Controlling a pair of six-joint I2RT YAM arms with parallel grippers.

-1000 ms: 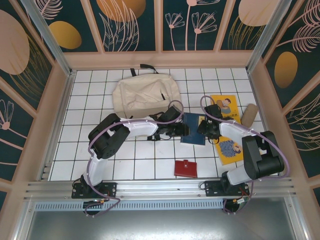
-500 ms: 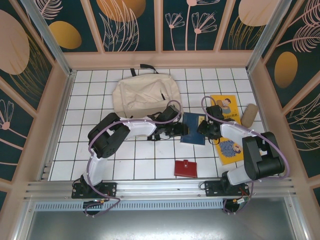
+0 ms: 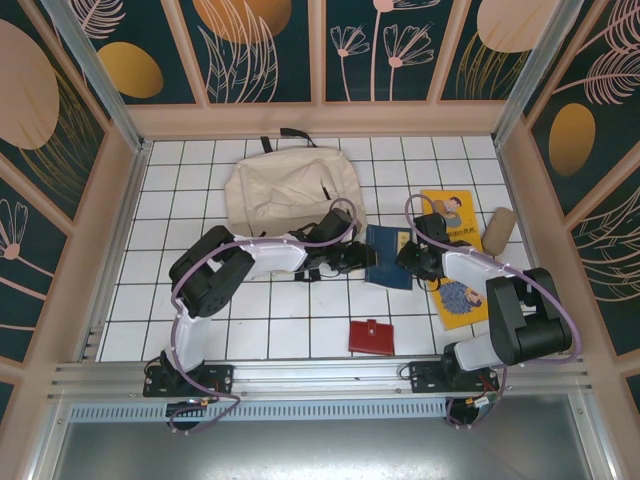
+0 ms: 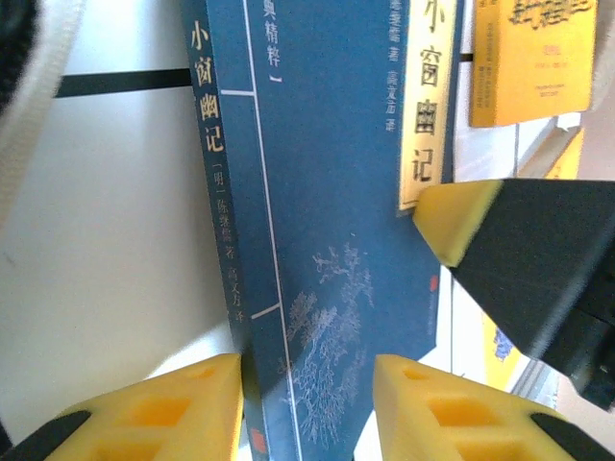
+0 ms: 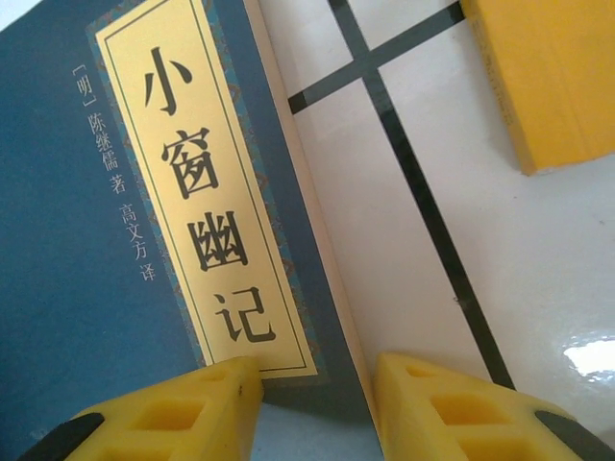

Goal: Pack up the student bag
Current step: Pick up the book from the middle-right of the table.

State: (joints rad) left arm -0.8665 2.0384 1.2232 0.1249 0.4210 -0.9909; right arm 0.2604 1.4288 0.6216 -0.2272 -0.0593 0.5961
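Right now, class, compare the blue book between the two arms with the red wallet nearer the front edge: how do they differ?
The blue book is larger than the red wallet. The blue book bears a yellow title strip; the red wallet has none. The left gripper and right gripper straddle the blue book's edges, fingers open; the red wallet lies apart from both. The red wallet lies flat on the tiled table; the blue book's spine side is raised off it.

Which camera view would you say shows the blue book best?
The top external view: the blue book shows nearly its whole outline there. The left wrist view shows its spine and cover, cropped; the right wrist view, one corner with its title label.
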